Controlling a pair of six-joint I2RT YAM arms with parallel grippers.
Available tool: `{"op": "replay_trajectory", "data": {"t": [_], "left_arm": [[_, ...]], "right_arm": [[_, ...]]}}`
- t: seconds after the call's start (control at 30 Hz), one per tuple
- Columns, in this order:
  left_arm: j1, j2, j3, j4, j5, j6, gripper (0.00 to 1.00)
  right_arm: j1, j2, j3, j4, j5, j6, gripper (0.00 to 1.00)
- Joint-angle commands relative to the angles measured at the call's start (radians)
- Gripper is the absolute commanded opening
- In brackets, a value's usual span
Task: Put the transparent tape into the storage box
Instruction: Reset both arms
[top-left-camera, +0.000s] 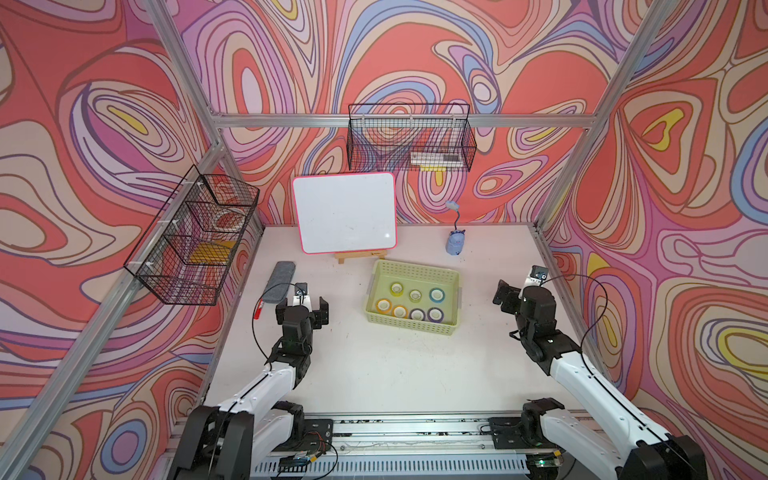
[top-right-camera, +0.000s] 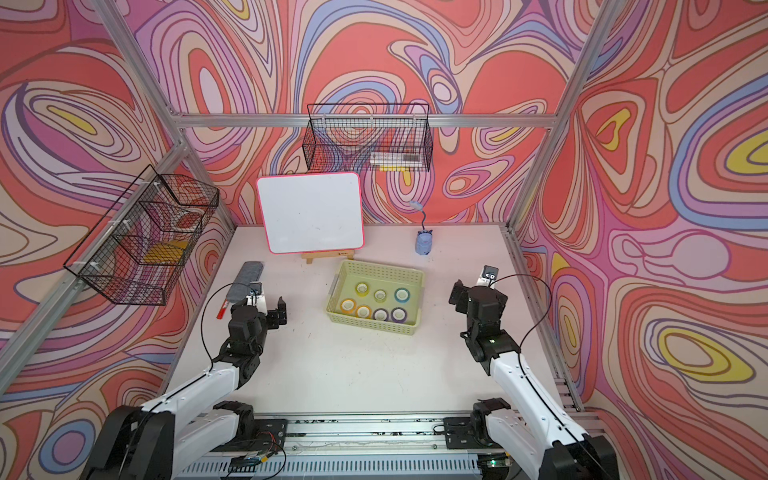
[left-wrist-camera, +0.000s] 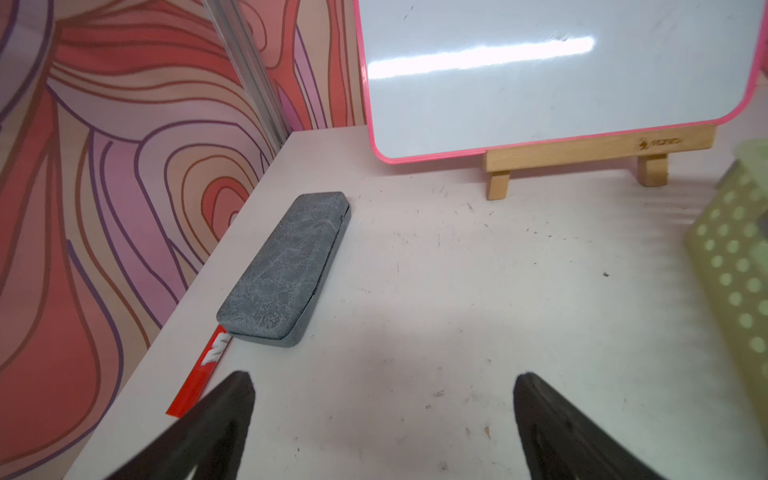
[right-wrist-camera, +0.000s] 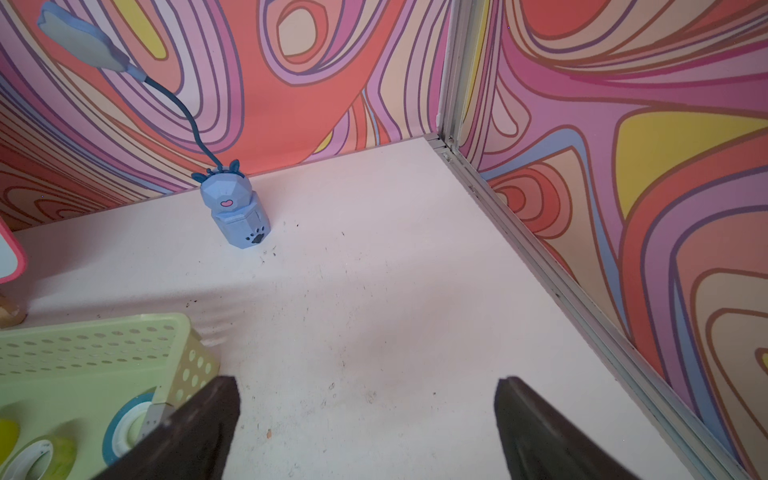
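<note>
The storage box (top-left-camera: 409, 326) (top-right-camera: 370, 326), a pale yellow-green perforated basket, sits right of the table's middle and holds several coloured tape rolls. A pale, clear-looking ring (top-left-camera: 226, 217) (top-right-camera: 188, 218), seemingly the transparent tape, lies in the far compartment of the black wire basket (top-left-camera: 191, 237) on the left wall. My left gripper (top-left-camera: 302, 306) (top-right-camera: 262, 307) (left-wrist-camera: 382, 382) hovers left of the box, open and empty over bare table. My right gripper (top-left-camera: 521, 286) (top-right-camera: 473, 286) (right-wrist-camera: 368, 386) is right of the box, also open and empty. A box corner (right-wrist-camera: 95, 345) shows beside one of its fingers.
A pink-rimmed whiteboard (top-left-camera: 345, 212) stands on a wooden easel at the back. A grey case (left-wrist-camera: 286, 266) and a red marker (left-wrist-camera: 203, 370) lie along the left wall. A blue lamp (right-wrist-camera: 237, 212) stands at the back right. Another wire basket (top-left-camera: 409, 139) hangs on the back wall.
</note>
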Motion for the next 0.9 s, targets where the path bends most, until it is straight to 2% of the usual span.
{"op": "replay_trajectory", "data": {"t": [0.0,0.2,0.27,0.33,0.4,0.47,0.53,0.73,0.87], "left_arm": [[0.064,0.147,0.038,0.188,0.157,-0.019,0.99],[0.099,0.397,0.130,0.275,0.210,-0.020,0.99],[0.099,0.378,0.115,0.258,0.193,-0.038,1.00],[0.101,0.399,0.108,0.316,0.181,-0.035,0.99],[0.101,0.382,0.121,0.253,0.184,-0.039,0.99],[0.101,0.396,0.109,0.306,0.182,-0.038,0.99],[0.101,0.385,0.119,0.267,0.185,-0.038,0.99],[0.101,0.393,0.120,0.279,0.203,-0.029,0.99],[0.101,0.391,0.120,0.278,0.204,-0.029,0.99]], "right_arm": [[-0.006,-0.019,-0.050,0.153,0.016,-0.049,0.98],[-0.016,0.025,-0.068,0.218,0.029,-0.072,0.98],[-0.026,0.058,-0.058,0.220,0.023,-0.071,0.98],[-0.045,0.091,-0.056,0.236,-0.002,-0.057,0.98],[-0.072,0.129,-0.047,0.250,-0.036,-0.038,0.98],[-0.095,0.162,-0.033,0.254,-0.066,-0.031,0.98],[-0.110,0.185,-0.026,0.272,-0.089,-0.033,0.98],[-0.160,0.272,-0.026,0.358,-0.181,-0.024,0.98],[-0.166,0.352,-0.029,0.467,-0.195,-0.033,0.98]]}}
